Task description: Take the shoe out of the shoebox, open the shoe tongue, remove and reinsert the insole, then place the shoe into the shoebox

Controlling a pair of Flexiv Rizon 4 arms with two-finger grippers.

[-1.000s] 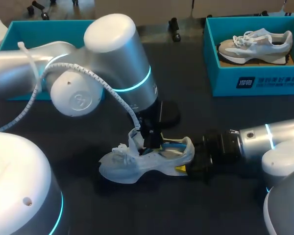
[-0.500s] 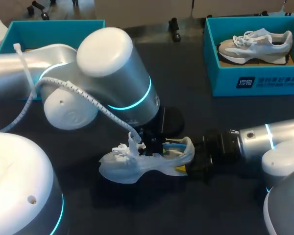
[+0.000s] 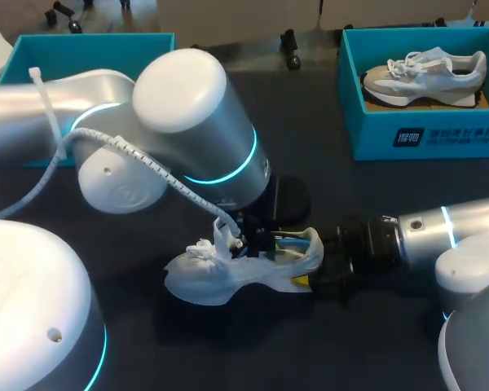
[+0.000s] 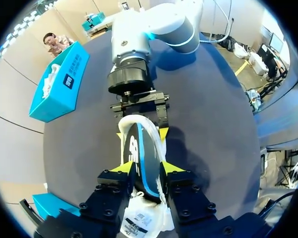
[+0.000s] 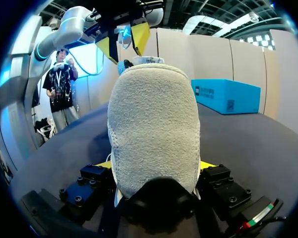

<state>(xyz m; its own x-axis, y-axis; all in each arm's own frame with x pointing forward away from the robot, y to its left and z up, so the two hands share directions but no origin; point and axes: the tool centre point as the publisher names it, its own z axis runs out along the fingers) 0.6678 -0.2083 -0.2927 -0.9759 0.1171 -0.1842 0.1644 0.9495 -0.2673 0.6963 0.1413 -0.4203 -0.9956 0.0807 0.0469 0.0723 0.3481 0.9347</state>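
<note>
- lying mid-table, out of its box, the shoe [image 3: 228,277] is clamped at the heel by the right gripper [image 5: 154,166], for steadiness.
- the insole [image 4: 141,148] is pinched in the shoe's mouth by the left gripper [image 4: 146,167], probably for seating.

Head camera looks down — close wrist cameras face the shoe [image 3: 216,281] from opposite ends.

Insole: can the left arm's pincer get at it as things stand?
Probably yes: the left pincer has the insole pinched between its tips above the shoe, with nothing in between, and the right pincer clamps the heel.
</note>
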